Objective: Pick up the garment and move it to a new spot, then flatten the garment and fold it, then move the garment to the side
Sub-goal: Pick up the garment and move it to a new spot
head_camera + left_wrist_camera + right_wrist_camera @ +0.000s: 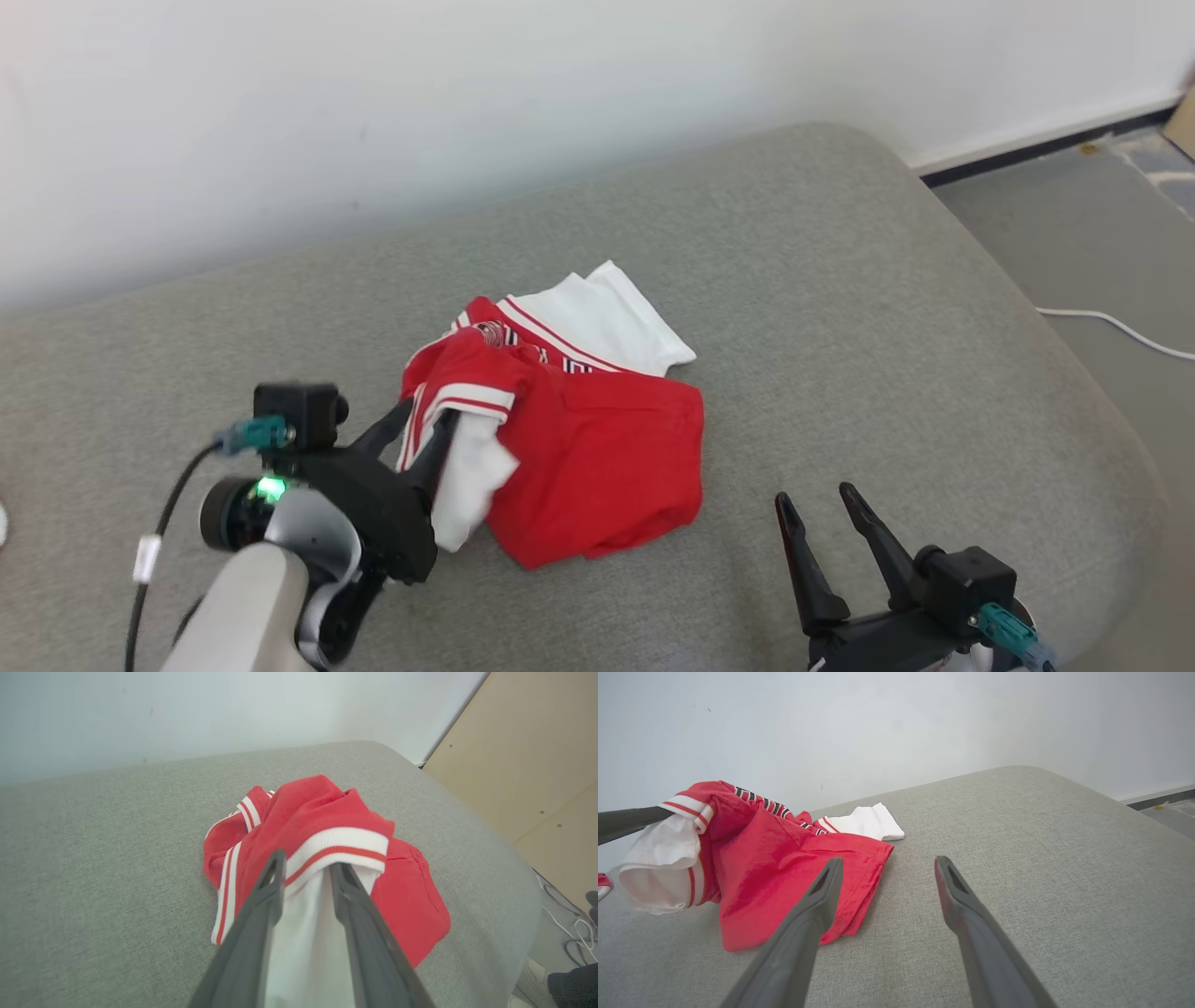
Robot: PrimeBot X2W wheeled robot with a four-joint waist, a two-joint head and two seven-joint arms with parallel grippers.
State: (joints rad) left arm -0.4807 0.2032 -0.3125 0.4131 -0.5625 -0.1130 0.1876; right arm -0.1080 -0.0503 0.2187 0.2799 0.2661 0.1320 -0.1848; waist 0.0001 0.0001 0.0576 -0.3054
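Cloth lies near the middle of the grey fabric cushion (pixel 887 280): a crumpled red jersey garment (pixel 607 457) with white, stripe-cuffed sleeves. Our left gripper (pixel 429 411) has its fingers (pixel 247 938) slightly apart, a white sleeve (pixel 306 924) between them and its cuff (pixel 341 842) draped over the tips; whether it pinches, we cannot tell. Our right gripper (pixel 815 495) stands wide open and empty, near right. For a clean set-down we should back straight out so the cuff slides off without dragging the heap.
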